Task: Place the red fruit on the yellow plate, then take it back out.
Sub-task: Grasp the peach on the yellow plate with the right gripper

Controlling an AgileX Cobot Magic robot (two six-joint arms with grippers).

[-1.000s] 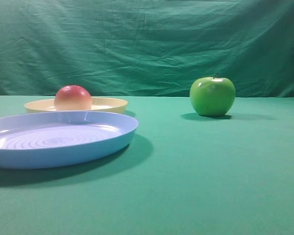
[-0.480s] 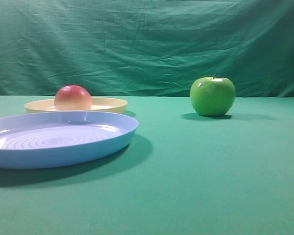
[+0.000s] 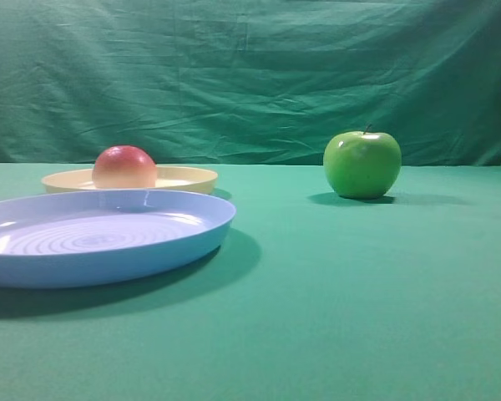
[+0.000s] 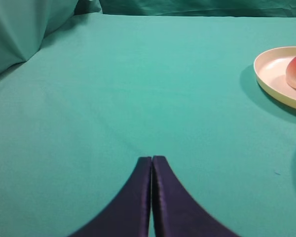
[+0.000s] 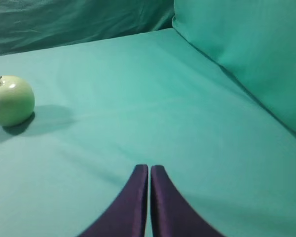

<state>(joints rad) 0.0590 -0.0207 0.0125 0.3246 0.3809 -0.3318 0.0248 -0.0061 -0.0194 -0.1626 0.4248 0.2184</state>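
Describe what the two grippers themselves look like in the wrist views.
Only the fingers show. The left gripper has two dark purplish-black fingers, smooth and slightly glossy, curving inward to narrow tips. The right gripper looks the same. No cables or markings are visible.

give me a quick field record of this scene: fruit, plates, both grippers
red fruit: round red-topped peach-like fruit resting on the yellow plate
yellow plate: shallow round pale yellow plastic plate, behind the blue plate
blue plate: large light blue ringed plastic plate, nothing on it, nearest the exterior camera
green apple: glossy green apple upright on the green cloth, apart from both plates
left gripper: shut, holding nothing, over bare cloth, away from the yellow plate
right gripper: shut, holding nothing, away from the apple
task stage: fruit on plate, not yet taken out
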